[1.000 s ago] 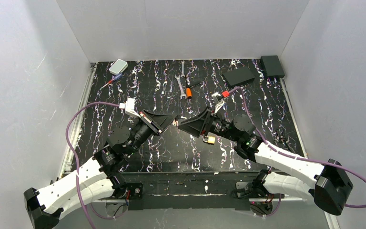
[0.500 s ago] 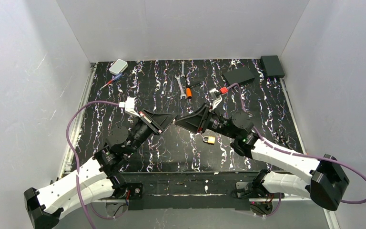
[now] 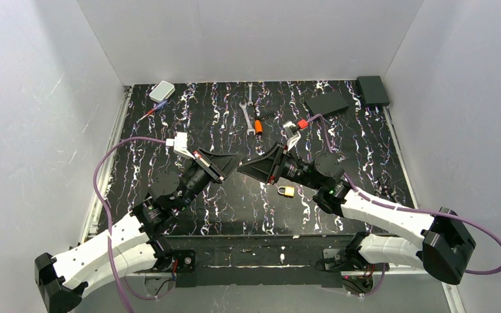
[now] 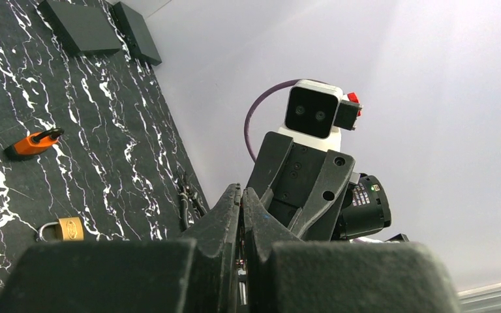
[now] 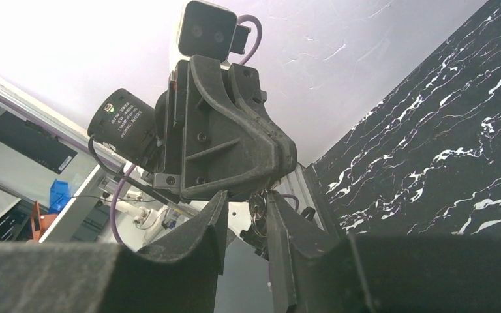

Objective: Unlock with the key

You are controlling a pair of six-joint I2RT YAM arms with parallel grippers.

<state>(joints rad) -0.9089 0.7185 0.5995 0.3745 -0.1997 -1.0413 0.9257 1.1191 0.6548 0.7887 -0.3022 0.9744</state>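
The white and black right arm (image 3: 378, 212) has swung a little toward the far side of the table since a second ago. It no longer covers part of the small brass padlock (image 3: 288, 190), which has not moved. The white and black left arm (image 3: 124, 238) has hardly shifted. The black two-finger right gripper (image 5: 246, 199) has brought its fingers closer together, but a thin gap shows between them. The black two-finger left gripper (image 4: 242, 190) has stayed squeezed tight. The two grippers meet tip to tip above the middle of the table.

The tiny silvery key on a dark bunch (image 5: 258, 214) is pinched at the tip of the left gripper. It hangs in the gap between the right gripper's fingers. I cannot tell if those fingers touch the key.

Tall white walls (image 3: 254, 39) stand on three sides. The black table top with white streaks (image 3: 189, 124) looks like marble. Near its far right corner lie a flat black pad (image 3: 326, 103) and a thicker black box (image 3: 372, 90). At the far left sits a small grey box with round corners (image 3: 162, 90), with a thin red and blue tool (image 3: 151, 112) near it. Two silver wrenches (image 3: 246, 117) lie at the far middle, and a short orange-handled tool (image 3: 259, 124) is just beside them. The padlock lies flat, just on the near side of the right arm's wrist.
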